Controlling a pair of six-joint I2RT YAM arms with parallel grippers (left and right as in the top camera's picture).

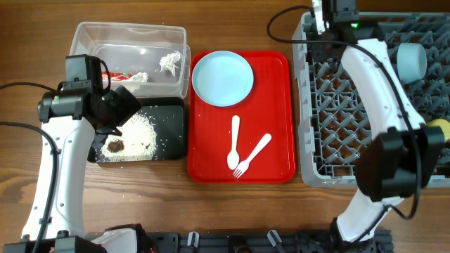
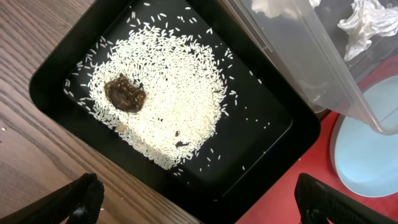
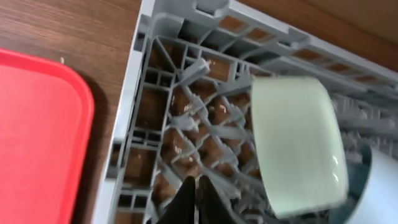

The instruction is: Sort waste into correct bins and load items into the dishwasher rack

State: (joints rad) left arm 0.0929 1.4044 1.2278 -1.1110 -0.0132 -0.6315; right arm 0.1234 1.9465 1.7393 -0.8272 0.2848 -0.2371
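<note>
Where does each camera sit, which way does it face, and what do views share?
Overhead: above the table, looking straight down on clear tub, black tray, red tray, dishwasher rack; left arm, right arm show.
Left wrist: above the black tray, facing down on the rice; open left fingers at the bottom corners.
Right wrist: above the rack's corner, facing down on the pale green bowl; shut right fingers at the bottom edge.
Shared: left wrist and overhead both show the rice; right wrist and overhead, the rack.
</note>
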